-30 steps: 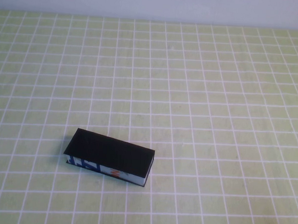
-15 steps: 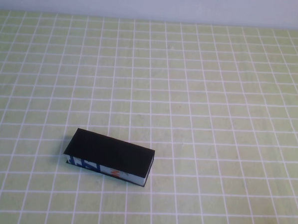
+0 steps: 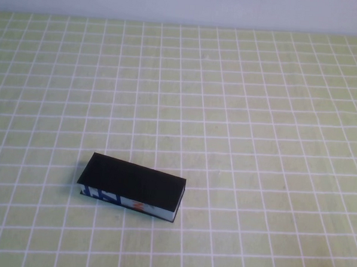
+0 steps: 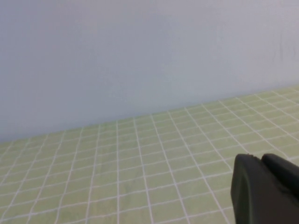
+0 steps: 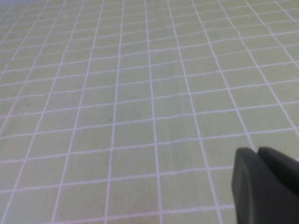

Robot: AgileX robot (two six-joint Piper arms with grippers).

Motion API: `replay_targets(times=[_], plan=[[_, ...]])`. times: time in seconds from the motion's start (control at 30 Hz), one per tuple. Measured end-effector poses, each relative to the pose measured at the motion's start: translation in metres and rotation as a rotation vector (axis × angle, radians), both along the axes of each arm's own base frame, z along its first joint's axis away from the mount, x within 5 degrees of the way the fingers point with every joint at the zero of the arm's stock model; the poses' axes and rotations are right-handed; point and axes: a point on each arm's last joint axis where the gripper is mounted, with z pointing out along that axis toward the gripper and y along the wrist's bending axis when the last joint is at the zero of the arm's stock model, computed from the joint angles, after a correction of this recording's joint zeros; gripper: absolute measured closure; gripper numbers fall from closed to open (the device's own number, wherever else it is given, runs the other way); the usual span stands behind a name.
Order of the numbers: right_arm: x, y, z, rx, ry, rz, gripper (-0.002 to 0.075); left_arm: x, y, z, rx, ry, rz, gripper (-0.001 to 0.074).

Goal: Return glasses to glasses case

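Observation:
The glasses case [image 3: 131, 186] lies closed on the green checked cloth at the front left of the high view, matte black on top, its white front side with blue and orange print facing me. The glasses are not in view. Neither arm shows in the high view. My left gripper [image 4: 258, 159] shows in the left wrist view, its two black fingers pressed together with nothing between them, above bare cloth. My right gripper [image 5: 257, 151] shows in the right wrist view, shut and empty above bare cloth.
The green cloth with a white grid [image 3: 239, 113] covers the whole table. A pale wall [image 4: 140, 56] stands behind the table's far edge.

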Motion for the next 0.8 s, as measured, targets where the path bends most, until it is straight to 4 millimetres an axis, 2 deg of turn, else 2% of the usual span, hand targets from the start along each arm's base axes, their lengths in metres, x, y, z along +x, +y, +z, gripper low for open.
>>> replay_targets(times=[0.17,0.5,0.8], plan=[[0.000,0.000,0.000,0.000,0.000,0.000,0.0737,-0.004,0.004,-0.003,-0.086,0.024,0.062,0.0737],[0.000,0.000,0.000,0.000,0.000,0.000,0.0737,-0.009,0.005,-0.032,-0.094,0.342,0.096,0.0737],[0.000,0.000,0.000,0.000,0.001,0.000,0.0737,-0.010,0.006,-0.035,-0.089,0.372,0.099,0.0737]])
